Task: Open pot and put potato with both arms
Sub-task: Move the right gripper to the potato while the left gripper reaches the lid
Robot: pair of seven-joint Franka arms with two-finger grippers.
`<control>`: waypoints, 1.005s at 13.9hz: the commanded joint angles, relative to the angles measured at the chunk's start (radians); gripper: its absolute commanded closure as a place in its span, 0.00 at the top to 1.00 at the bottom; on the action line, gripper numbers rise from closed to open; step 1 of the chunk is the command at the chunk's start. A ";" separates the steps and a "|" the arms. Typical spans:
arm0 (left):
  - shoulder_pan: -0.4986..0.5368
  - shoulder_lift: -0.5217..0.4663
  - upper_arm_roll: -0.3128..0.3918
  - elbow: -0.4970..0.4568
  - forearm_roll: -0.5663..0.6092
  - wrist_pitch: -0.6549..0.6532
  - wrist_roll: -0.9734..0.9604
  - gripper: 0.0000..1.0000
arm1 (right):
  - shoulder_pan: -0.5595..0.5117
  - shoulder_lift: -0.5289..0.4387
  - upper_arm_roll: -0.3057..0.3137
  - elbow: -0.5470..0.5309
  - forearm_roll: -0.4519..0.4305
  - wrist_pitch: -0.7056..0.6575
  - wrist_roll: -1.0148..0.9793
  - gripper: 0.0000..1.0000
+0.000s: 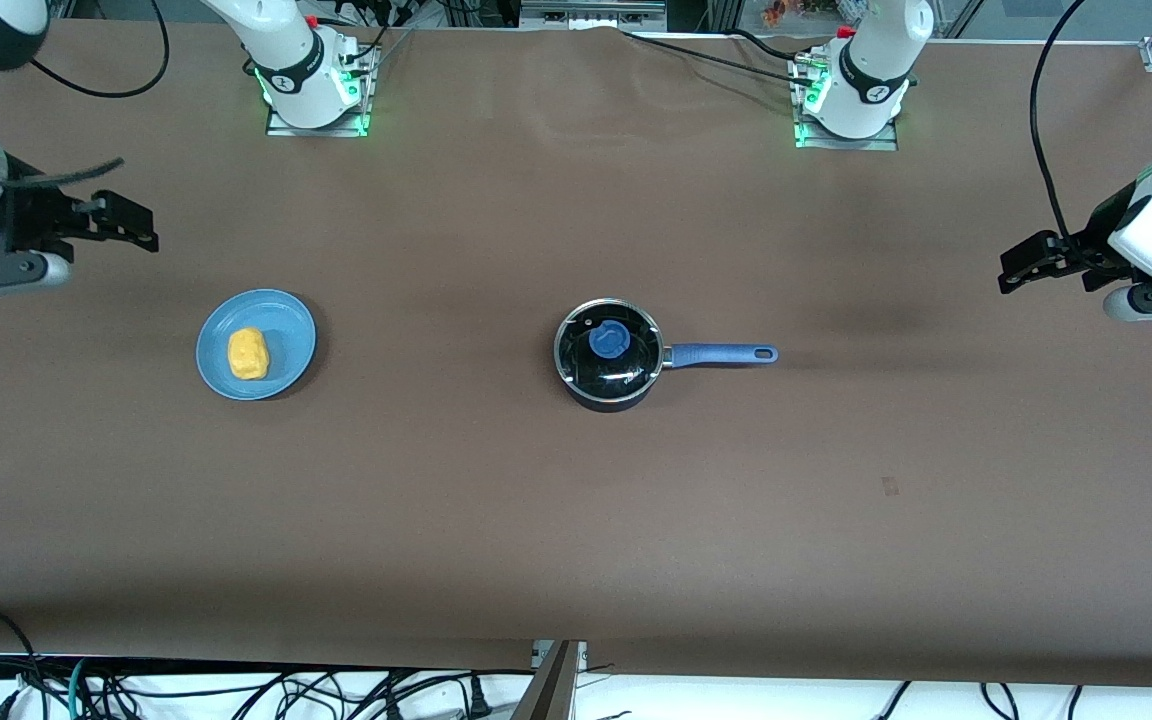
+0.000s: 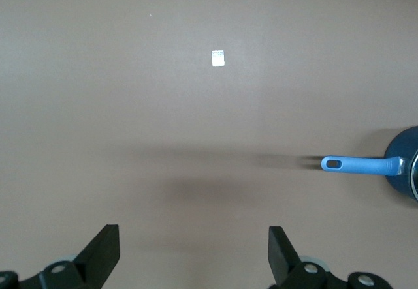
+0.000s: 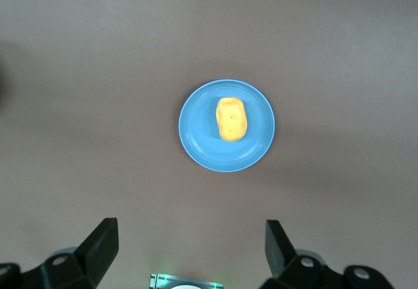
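Note:
The black pot (image 1: 608,355) stands mid-table with its glass lid on; the lid's blue knob (image 1: 608,340) is in the middle and the blue handle (image 1: 721,354) points toward the left arm's end. The handle also shows in the left wrist view (image 2: 359,165). The yellow potato (image 1: 247,353) lies on a blue plate (image 1: 288,322) toward the right arm's end, and shows in the right wrist view (image 3: 232,119). My left gripper (image 1: 1008,270) (image 2: 194,250) hangs open and empty over the table's left-arm end. My right gripper (image 1: 148,228) (image 3: 191,246) hangs open and empty over the right-arm end.
The brown table (image 1: 576,520) carries a small white tag (image 2: 218,57), which is a faint mark in the front view (image 1: 890,487). The arm bases (image 1: 314,85) (image 1: 851,95) stand at the table's edge farthest from the front camera. Cables lie along the nearest edge.

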 commanded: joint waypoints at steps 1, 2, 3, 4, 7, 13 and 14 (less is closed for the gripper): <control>-0.007 0.042 -0.033 0.026 0.023 -0.015 -0.076 1.00 | -0.007 0.042 0.011 0.023 -0.012 0.052 -0.016 0.99; -0.005 0.054 -0.045 0.026 0.023 -0.014 -0.097 1.00 | -0.004 0.054 0.011 0.023 -0.012 0.054 -0.015 0.99; -0.005 0.069 -0.054 0.026 0.023 -0.014 -0.117 1.00 | -0.007 0.077 0.011 0.023 -0.011 0.058 -0.010 0.99; -0.005 0.085 -0.063 0.026 0.023 -0.012 -0.140 1.00 | -0.010 0.096 0.009 0.023 -0.011 0.075 -0.010 0.99; -0.007 0.128 -0.106 0.026 0.009 -0.005 -0.225 1.00 | -0.016 0.166 0.009 0.020 -0.009 0.124 -0.010 0.99; -0.072 0.246 -0.306 0.028 -0.023 0.170 -0.557 1.00 | -0.033 0.260 0.007 0.017 -0.012 0.192 -0.008 0.99; -0.126 0.275 -0.306 0.028 -0.024 0.236 -0.625 1.00 | -0.040 0.290 0.007 0.015 -0.009 0.218 -0.007 0.99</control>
